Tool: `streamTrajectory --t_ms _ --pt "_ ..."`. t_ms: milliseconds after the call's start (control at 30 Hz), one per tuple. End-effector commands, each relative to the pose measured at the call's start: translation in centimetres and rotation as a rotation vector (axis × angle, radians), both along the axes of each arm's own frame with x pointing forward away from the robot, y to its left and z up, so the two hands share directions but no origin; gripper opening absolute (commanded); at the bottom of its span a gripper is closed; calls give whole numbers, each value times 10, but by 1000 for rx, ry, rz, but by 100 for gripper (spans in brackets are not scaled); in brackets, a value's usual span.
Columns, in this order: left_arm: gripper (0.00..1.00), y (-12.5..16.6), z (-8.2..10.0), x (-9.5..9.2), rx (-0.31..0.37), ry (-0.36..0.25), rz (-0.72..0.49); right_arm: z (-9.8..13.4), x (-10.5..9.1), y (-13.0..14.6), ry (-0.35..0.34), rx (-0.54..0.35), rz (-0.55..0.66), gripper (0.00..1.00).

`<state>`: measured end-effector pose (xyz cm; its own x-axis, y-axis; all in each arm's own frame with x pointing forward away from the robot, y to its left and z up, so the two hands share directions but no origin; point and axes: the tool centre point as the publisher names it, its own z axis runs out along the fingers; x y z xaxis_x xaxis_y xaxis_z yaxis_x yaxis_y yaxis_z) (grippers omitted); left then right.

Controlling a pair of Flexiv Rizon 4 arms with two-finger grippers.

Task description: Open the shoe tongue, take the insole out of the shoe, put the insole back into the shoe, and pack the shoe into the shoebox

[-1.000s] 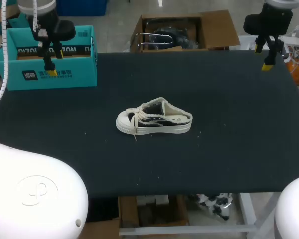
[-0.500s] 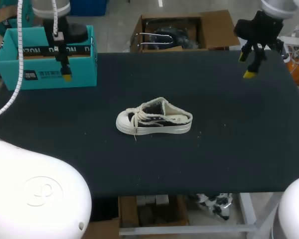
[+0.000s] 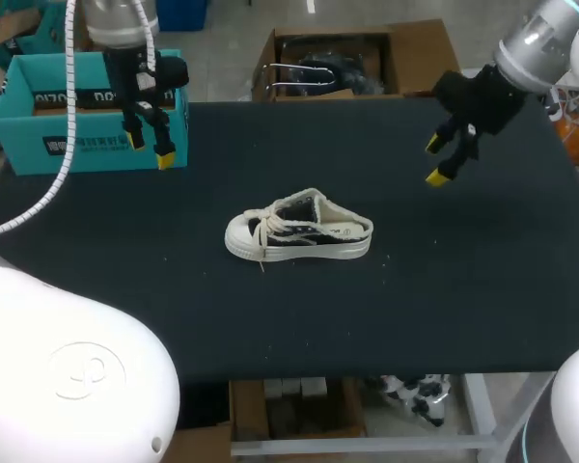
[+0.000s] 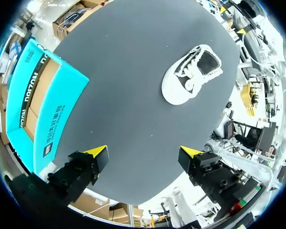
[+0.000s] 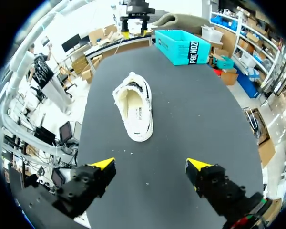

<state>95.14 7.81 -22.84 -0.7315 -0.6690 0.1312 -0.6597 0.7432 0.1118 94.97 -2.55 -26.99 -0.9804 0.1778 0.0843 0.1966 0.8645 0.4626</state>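
**Head view:** you look down from above and behind onto the black table (image 3: 463, 289). **Wrist views:** you look from above either end toward the middle. All three share the cream-and-black canvas sneaker (image 3: 299, 230) and turquoise cardboard shoebox (image 3: 29, 145).

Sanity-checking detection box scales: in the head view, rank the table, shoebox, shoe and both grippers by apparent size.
1. table, largest by far
2. shoebox
3. shoe
4. left gripper and right gripper, smallest; the two look about alike, so not ranked against each other
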Motion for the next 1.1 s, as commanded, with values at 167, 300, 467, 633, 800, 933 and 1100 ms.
streamTrajectory --t_ms 167,300,467,633,800,933,1100 --pt "100 -12 0 7 103 51 44 -11 0 1 -17 14 -7 100" --pt "100 -12 0 7 103 51 44 -11 0 1 -17 14 -7 100" --pt "100 -25 3 7 94 57 140 -11 0 1 -17 14 -7 100" --pt "100 -65 -5 6 124 163 430 -34 -2 15 2 50 -46 100" --pt "100 -93 -12 -2 168 172 615 -53 -11 30 -38 122 -60 100" --pt "100 -111 -14 -8 186 182 671 -67 -15 46 -55 141 -67 100" --pt "100 -134 -18 -14 216 181 718 -78 -21 61 -71 195 -67 100"
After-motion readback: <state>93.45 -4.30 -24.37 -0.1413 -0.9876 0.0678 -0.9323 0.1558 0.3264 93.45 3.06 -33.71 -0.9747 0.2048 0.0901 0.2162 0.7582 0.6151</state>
